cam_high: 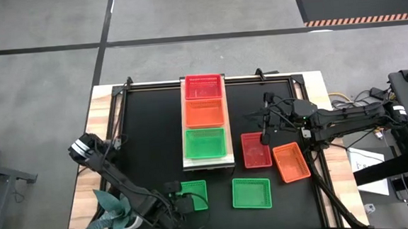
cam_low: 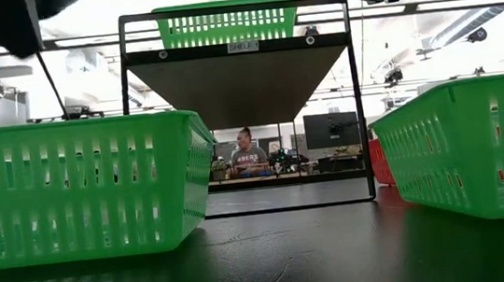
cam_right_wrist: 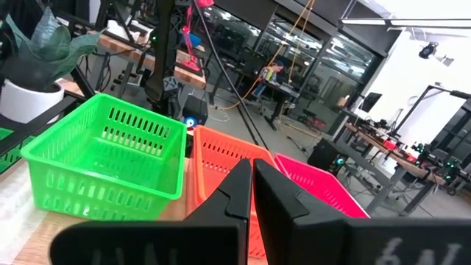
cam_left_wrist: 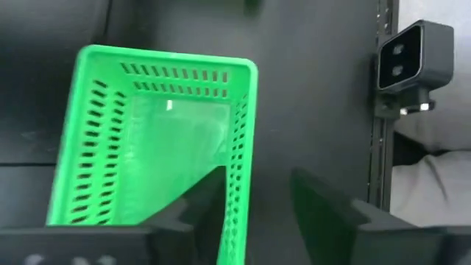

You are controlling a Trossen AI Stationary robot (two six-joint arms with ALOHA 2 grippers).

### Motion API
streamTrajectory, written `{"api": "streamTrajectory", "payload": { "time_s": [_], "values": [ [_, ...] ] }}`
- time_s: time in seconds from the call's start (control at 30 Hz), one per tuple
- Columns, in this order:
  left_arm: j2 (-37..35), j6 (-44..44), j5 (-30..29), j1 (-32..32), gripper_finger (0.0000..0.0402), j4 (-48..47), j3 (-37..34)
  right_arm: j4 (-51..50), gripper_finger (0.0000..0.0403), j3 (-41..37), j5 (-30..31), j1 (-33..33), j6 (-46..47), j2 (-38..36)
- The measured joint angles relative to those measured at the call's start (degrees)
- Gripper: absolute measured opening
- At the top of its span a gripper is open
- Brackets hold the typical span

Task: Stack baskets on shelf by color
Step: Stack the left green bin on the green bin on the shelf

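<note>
Three baskets sit in a row on the light-wood shelf [cam_high: 228,158]: crimson [cam_high: 202,87], orange [cam_high: 204,113] and green [cam_high: 204,143]. On the black table lie a crimson basket [cam_high: 256,149], an orange one [cam_high: 291,162] and two green ones [cam_high: 251,192] [cam_high: 194,192]. My left gripper [cam_left_wrist: 257,180] [cam_high: 179,203] is open over the left green basket [cam_left_wrist: 147,154]. One finger is inside its near long wall [cam_left_wrist: 239,169] and one outside; I see no touch. My right gripper [cam_right_wrist: 250,173] [cam_high: 264,134] is shut and holds nothing. It hovers right of the shelf, by the crimson basket on the table.
A potted plant [cam_high: 114,209] stands at the table's near left corner beside my left arm. A small camera [cam_left_wrist: 408,55] is fixed at the near edge. Cables trail along my right arm [cam_high: 346,120]. A person [cam_low: 246,156] sits in the room beyond the table.
</note>
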Motion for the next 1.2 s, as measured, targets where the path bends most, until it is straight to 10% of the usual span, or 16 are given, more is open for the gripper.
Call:
{"api": "streamTrajectory", "payload": {
  "time_s": [0.7,1.2],
  "values": [
    [-1.0,1.7,-2.4,0.0,0.0184,25.5,-19.4,-0.6,0.0009,0.0,0.0,0.0,0.2,0.0],
    [-1.2,5.9,1.1,0.0,0.0013,23.9,-19.8,-1.0,0.0009,0.0,0.0,0.0,0.3,0.0]
  ]
}}
